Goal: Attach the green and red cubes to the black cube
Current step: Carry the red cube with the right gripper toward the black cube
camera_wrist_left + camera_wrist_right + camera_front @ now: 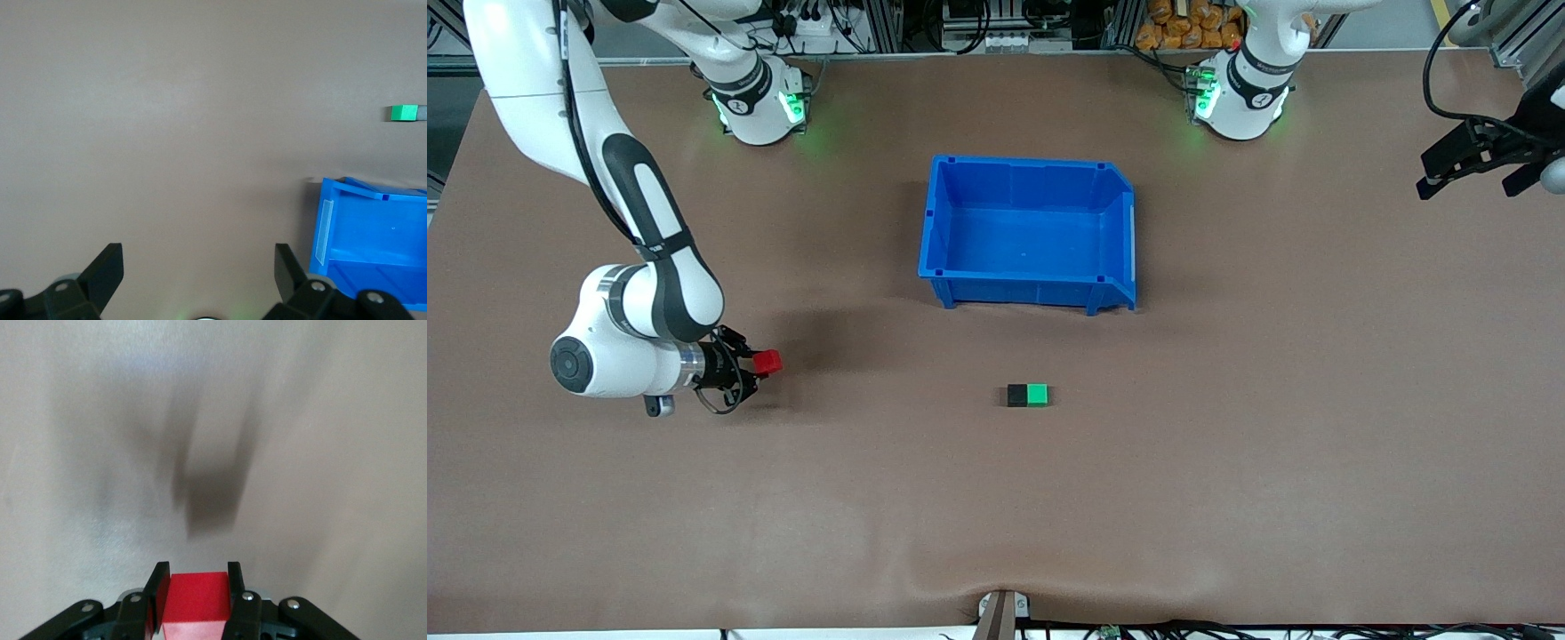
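Note:
The black cube and the green cube lie side by side and touching on the brown table, nearer to the front camera than the blue bin. The green one is toward the left arm's end. My right gripper hangs well above the table toward the right arm's end, shut on the red cube. The right wrist view shows the red cube squeezed between both fingers. My left gripper waits open and empty at the left arm's end. In its wrist view the green cube shows at a distance.
An empty blue bin stands at the table's middle, farther from the front camera than the cube pair. A corner of the bin shows in the left wrist view. Brown table lies between the red cube and the pair.

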